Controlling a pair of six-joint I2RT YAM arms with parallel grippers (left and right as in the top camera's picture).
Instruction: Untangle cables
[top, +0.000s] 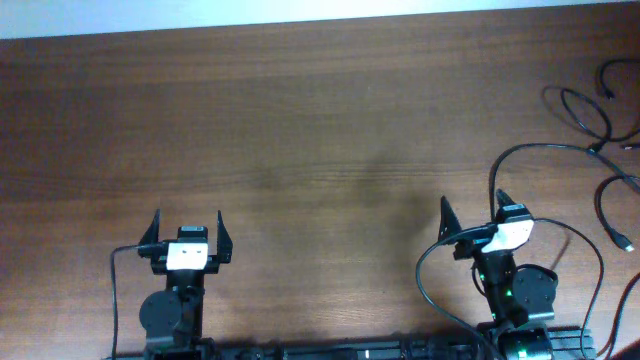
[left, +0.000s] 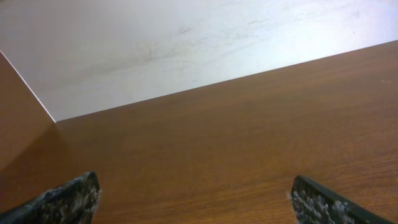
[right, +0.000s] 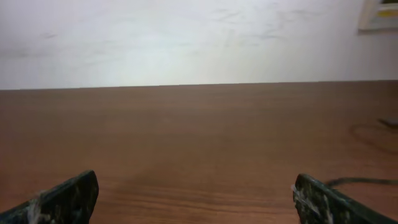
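The cables (top: 592, 125) lie as loose thin black strands and loops at the table's far right edge, with small plug ends. One strand (top: 545, 148) arcs from there toward my right gripper; in the right wrist view it (right: 360, 182) shows beside the right finger. My right gripper (top: 472, 205) (right: 196, 186) is open and empty, left of the cables. My left gripper (top: 188, 222) (left: 194, 186) is open and empty at the front left, far from them. No cable shows in the left wrist view.
The brown wooden table (top: 300, 130) ends at a white surface along its far edge (top: 300, 25). Thicker black wires (top: 425, 275) loop around the right arm's base. The table's left corner (left: 55, 121) shows in the left wrist view.
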